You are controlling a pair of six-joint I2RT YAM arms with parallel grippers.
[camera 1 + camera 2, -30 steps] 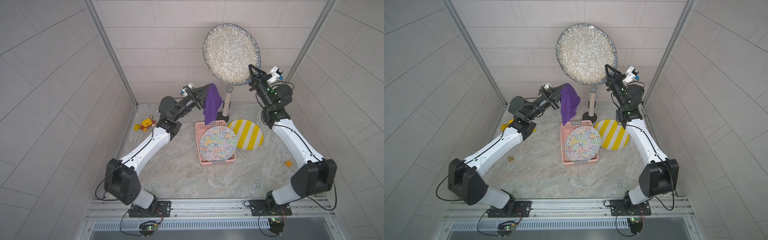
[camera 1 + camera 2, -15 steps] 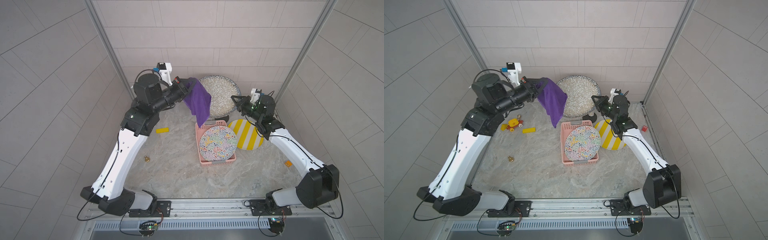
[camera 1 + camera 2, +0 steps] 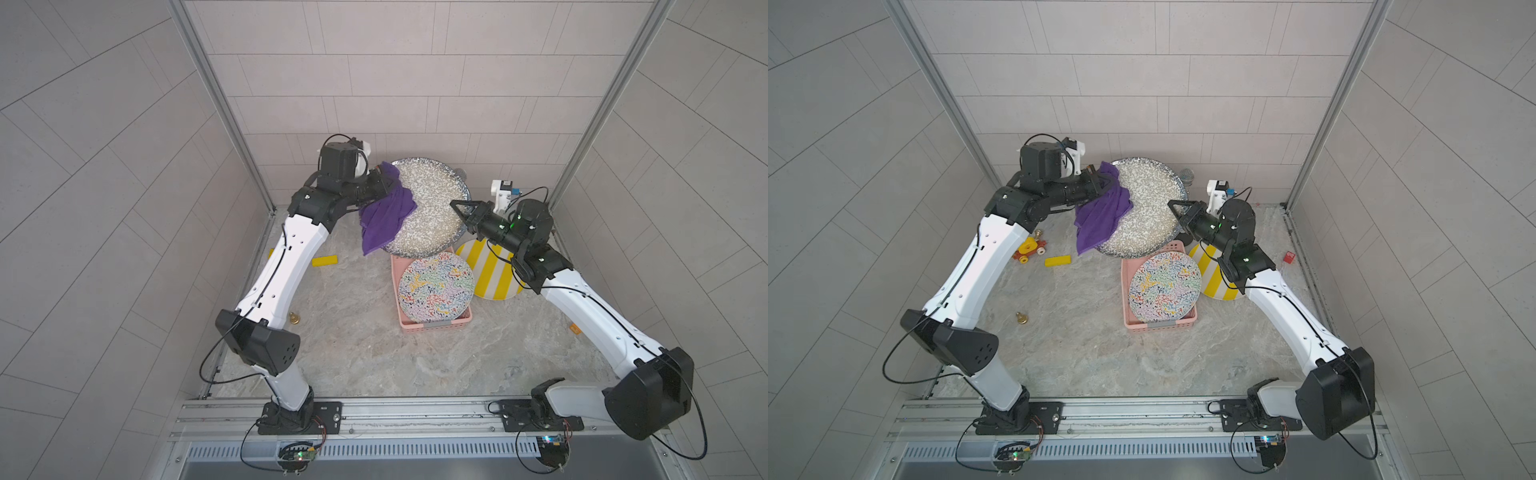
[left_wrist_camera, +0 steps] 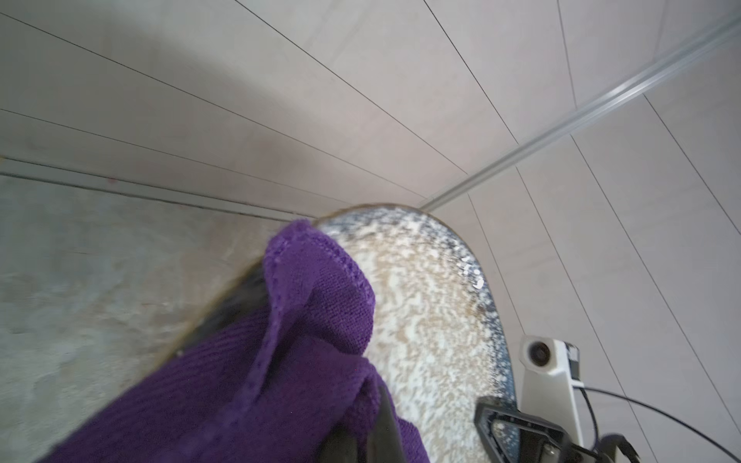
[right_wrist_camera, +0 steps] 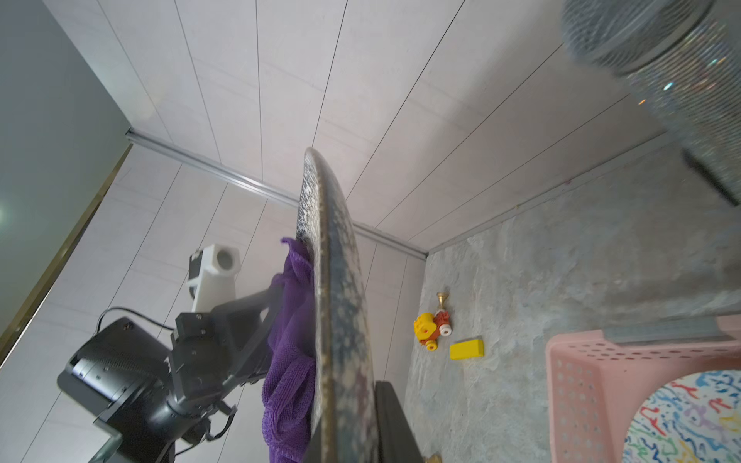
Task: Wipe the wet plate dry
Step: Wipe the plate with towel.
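I have the speckled plate [image 3: 432,208] up off the table [image 3: 353,353], in the upper middle of both top views, tilted so its pale face looks toward the camera. My right gripper [image 3: 458,206] pinches the rim at the plate's right-hand edge. In the right wrist view the plate runs edge-on, and one dark finger [image 5: 395,421] lies flat against its back.

My left gripper [image 3: 385,185] is pressed together on the purple cloth [image 3: 384,220]. The fabric is bunched around the fingers, so I cannot see their tips. The cloth lies against the left part of the plate's face and hangs down past its lower left rim.

Below the plate in the frame sits the pink basket [image 3: 436,326] with a squiggle-patterned plate [image 3: 436,286] in it. A yellow-striped plate [image 3: 494,270] is just right of the basket, partly under my right arm. Left of the basket a yellow block [image 3: 325,261] lies on the table, and in a top view a toy car [image 3: 1029,249] shows beside my left arm.
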